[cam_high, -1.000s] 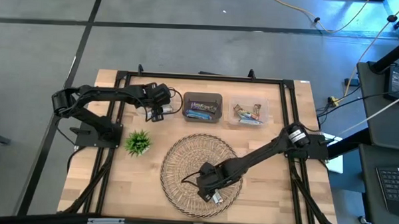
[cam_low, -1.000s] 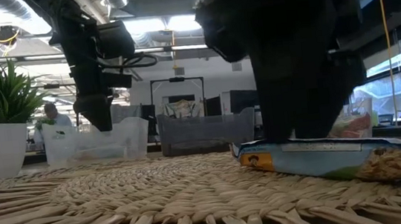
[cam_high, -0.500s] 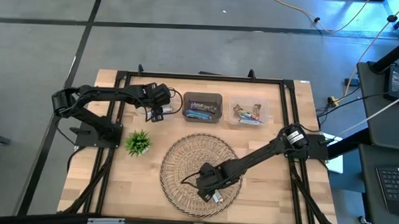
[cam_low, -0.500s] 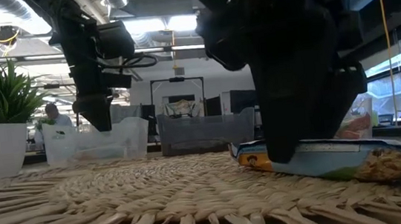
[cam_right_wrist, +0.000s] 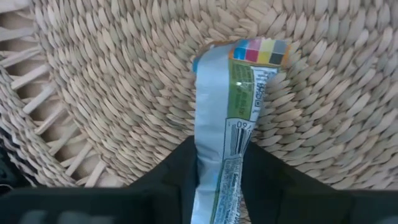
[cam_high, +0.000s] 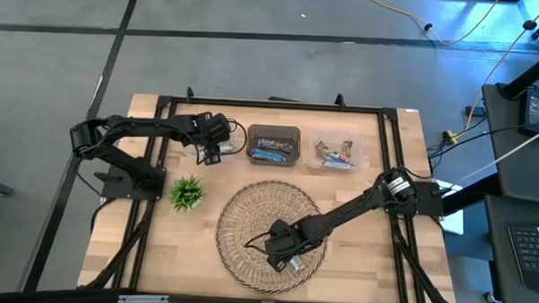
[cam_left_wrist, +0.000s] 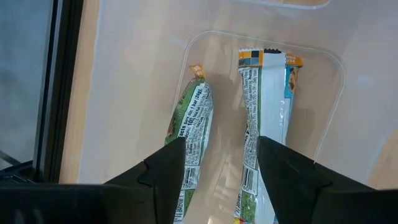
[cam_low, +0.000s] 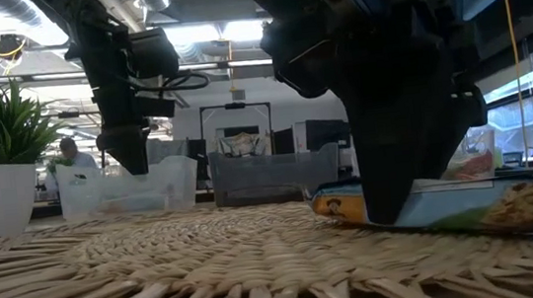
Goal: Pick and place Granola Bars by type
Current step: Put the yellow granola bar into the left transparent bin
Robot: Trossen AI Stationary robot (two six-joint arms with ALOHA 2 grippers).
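Observation:
My right gripper [cam_high: 285, 259] is down on the round wicker tray [cam_high: 249, 214], shut on a silvery-white and green granola bar [cam_right_wrist: 239, 99]. That bar also lies in front in the low view [cam_low: 451, 207]. My left gripper [cam_left_wrist: 221, 177] hangs open over a clear bin [cam_high: 207, 150] at the far left. Two white-green bars [cam_left_wrist: 189, 127] [cam_left_wrist: 267, 118] lie flat on the bin's floor, one ahead of each finger. A dark bin [cam_high: 274, 144] holds blue bars. Another clear bin [cam_high: 337, 152] holds brown-red bars. My right gripper pinches the bar between its two fingers across its width, at a spot [cam_right_wrist: 219, 163] toward one end. The fingers [cam_right_wrist: 264, 171] come from above, pointing down. The bar runs forward from them over the wicker weave, its far end [cam_right_wrist: 258, 53] on the tray.
A small green plant [cam_high: 187, 193] in a white pot stands left of the tray, between the two arms. The three bins stand in a row along the far side. Bare wood [cam_high: 365, 254] lies right of the tray. A person shows far behind in the low view.
My right gripper has tipped and closed down around the bar on the tray. The bar still lies flat on the weave. My left arm has kept still.

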